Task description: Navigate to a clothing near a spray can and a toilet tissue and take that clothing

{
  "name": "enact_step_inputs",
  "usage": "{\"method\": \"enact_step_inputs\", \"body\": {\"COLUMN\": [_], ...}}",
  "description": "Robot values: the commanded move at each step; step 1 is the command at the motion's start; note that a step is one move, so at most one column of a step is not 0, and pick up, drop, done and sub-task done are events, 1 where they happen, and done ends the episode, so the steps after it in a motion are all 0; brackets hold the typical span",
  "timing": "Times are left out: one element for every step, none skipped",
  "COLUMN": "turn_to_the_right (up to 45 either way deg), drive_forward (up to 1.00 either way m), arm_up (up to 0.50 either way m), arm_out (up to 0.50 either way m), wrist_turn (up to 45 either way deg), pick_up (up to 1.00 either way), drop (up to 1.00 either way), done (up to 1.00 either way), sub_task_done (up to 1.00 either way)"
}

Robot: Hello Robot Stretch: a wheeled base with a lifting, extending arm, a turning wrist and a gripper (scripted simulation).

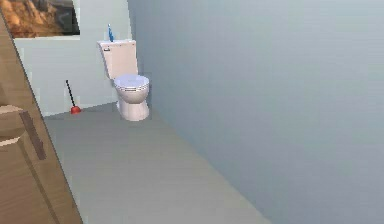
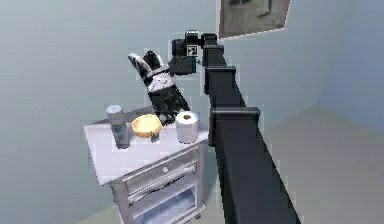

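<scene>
Nearest in the arm side view: arm (image 2: 240, 140), a dark bar up from the bottom edge, crossing in front of the stand's right corner. Just left of it, white stand (image 2: 108, 165), one drawer (image 2: 160, 188) in its front. On its top, from the view's left to right: spray can (image 2: 118, 127) upright, a flat tan round thing (image 2: 147, 126) just beside it, toilet roll (image 2: 187, 128) upright, near the arm. Above and behind those three, at the arm's far end, gripper (image 2: 172, 66). Holds the cloth (image 2: 158, 84), black and white, hanging aslant against the blue-grey wall (image 2: 60, 70), clear of the stand's top, lower tip between the tan thing and the roll. Cannot tell how wide the fingers are set. Can, tan thing and roll crowded right under the cloth. Farther up, at the top edge, framed picture (image 2: 255, 15) on the wall. In the forward view, nearest at the left edge: brown door (image 1: 25, 150), reaching well into the frame. Past it, grey floor (image 1: 130, 170), a lane between the door and the long side wall (image 1: 270, 100) on the view's right. At the far end, white toilet (image 1: 131, 92) against the back wall (image 1: 60, 70), a small blue thing (image 1: 110, 36) on its tank. Left of the toilet, red plunger (image 1: 71, 100) standing on the floor by the back wall. Highest and farthest, painting (image 1: 45, 15) at the top left.
</scene>
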Motion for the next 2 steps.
{"method": "enact_step_inputs", "body": {"turn_to_the_right": [0.0,0.0], "drive_forward": [0.00,0.00], "arm_up": [-0.28,0.00], "arm_out": [0.00,0.00], "wrist_turn": [0.0,0.0], "pick_up": [0.00,1.00], "drop": [0.00,0.00], "done": [0.00,0.00], "sub_task_done": [0.00,0.00]}}
